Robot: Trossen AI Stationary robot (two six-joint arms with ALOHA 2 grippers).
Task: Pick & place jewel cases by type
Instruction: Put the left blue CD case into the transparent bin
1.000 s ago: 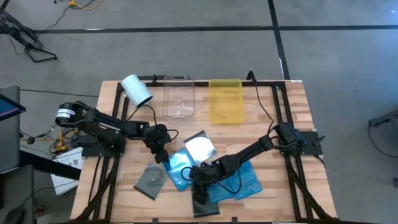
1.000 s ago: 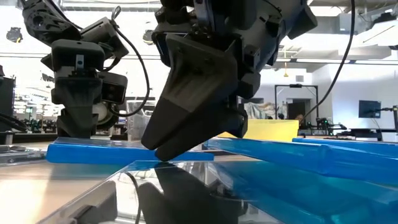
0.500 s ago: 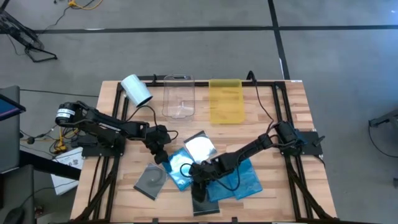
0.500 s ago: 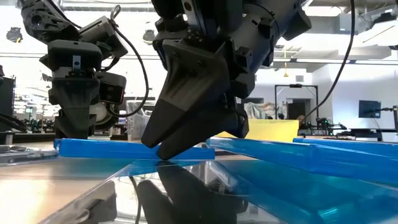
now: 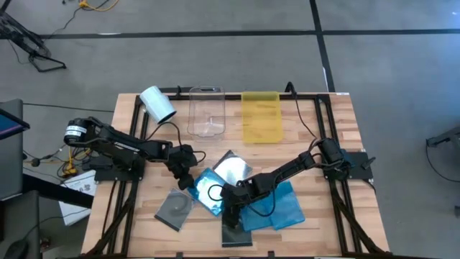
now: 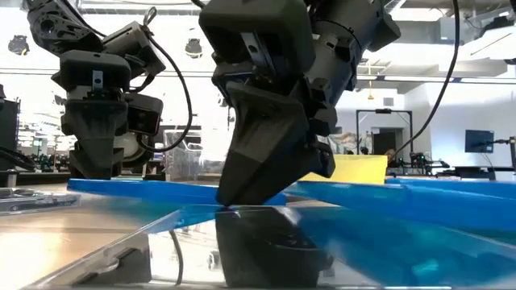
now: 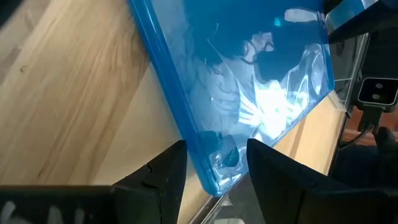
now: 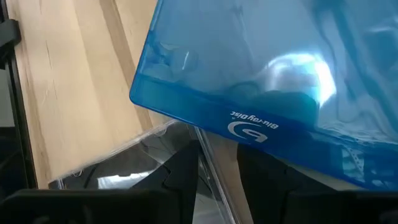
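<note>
A translucent blue jewel case (image 5: 210, 191) lies slanted over other cases at the table's middle. My left gripper (image 5: 188, 180) stands over its left corner, part open around it. My right gripper (image 5: 231, 210) comes slanting from the right, fingers close together. Its tips (image 6: 230, 201) are at the far edge of a clear case (image 5: 237, 234) near the table's front. A clear case with a disc (image 5: 231, 168) lies just beyond the blue one. A dark grey case (image 5: 175, 208) lies flat to the left. More blue cases (image 5: 279, 208) overlap on the right. My left gripper (image 7: 216, 146) has the blue case's left corner (image 7: 214, 177) between the two fingers, not gripped, coming from above. That end (image 6: 89, 185) sits a little above the wood, and the case runs nearly level toward the right gripper. My right gripper (image 8: 217, 146) touches the clear case at its far edge (image 8: 205, 158), slanting down from the right. The fingers are nearly together with the case's edge running between them. Whether they pinch it I cannot tell. The clear case lies flat on the table.
At the far edge stand a white roll (image 5: 158, 104), a clear tray (image 5: 206, 111) and a yellow tray (image 5: 260, 116). A black cable loop (image 5: 213, 193) hangs over the blue case. Bare wood shows at the table's near left and far right.
My right gripper has shifted a little toward the table's far edge and tipped more upright, its tips staying on the clear case. The blue case at my left gripper has slid and turned slightly, and now reaches further past the right gripper.
</note>
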